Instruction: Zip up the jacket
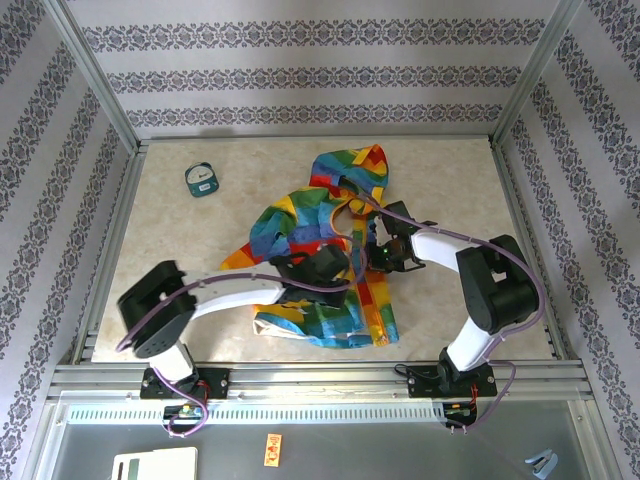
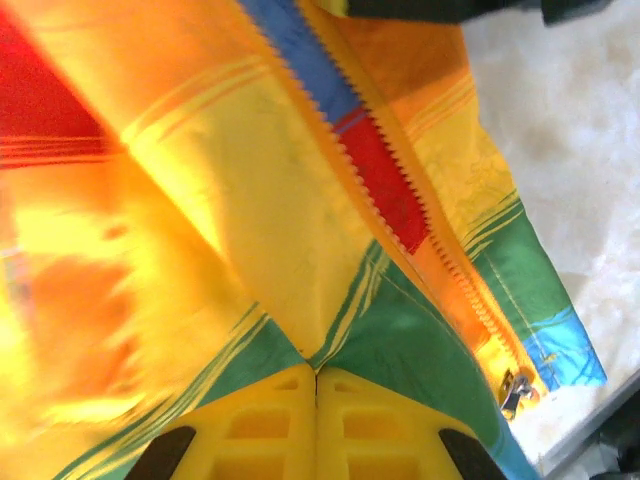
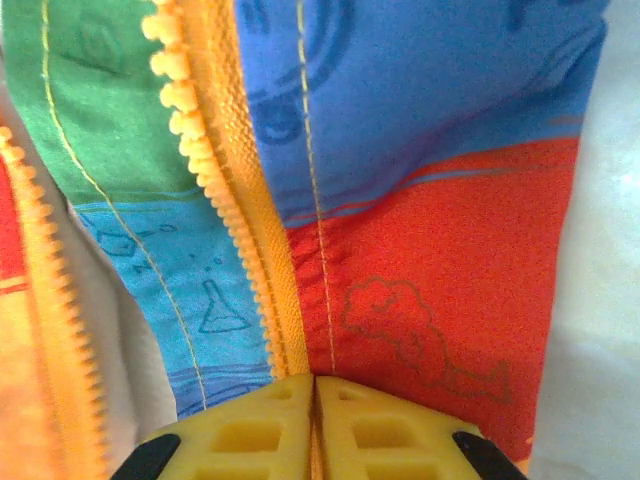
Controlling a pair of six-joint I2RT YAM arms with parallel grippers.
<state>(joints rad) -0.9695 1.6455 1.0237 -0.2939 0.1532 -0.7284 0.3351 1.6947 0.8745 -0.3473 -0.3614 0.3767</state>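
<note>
Patterned paper walls (image 1: 300,80) close in a pale, mottled table (image 1: 450,180). At the centre of the overhead view lies the jacket (image 1: 320,215), a limp heap of thin, smooth patchwork blocks in red, orange, yellow, green and blue. Its hood points to the upper middle and its hem to the lower middle. Both arms reach in from the bottom corners to meet over it, probably to pull the open front taut from two sides.

The left gripper (image 2: 316,375) has its ribbed yellow fingers pressed together on a raised fold of yellow and green cloth at the bottom of its view. The right gripper (image 3: 315,380) is likewise clamped, pinching the jacket's edge just beside the orange tape.

The zipper teeth (image 2: 380,215) are small, chunky and orange. They run in two separate rows from top centre to lower right, so the front looks unzipped. A small metal slider (image 2: 516,390) sits at the lower right end. A round teal gadget (image 1: 203,180) lies well apart at the upper left.
</note>
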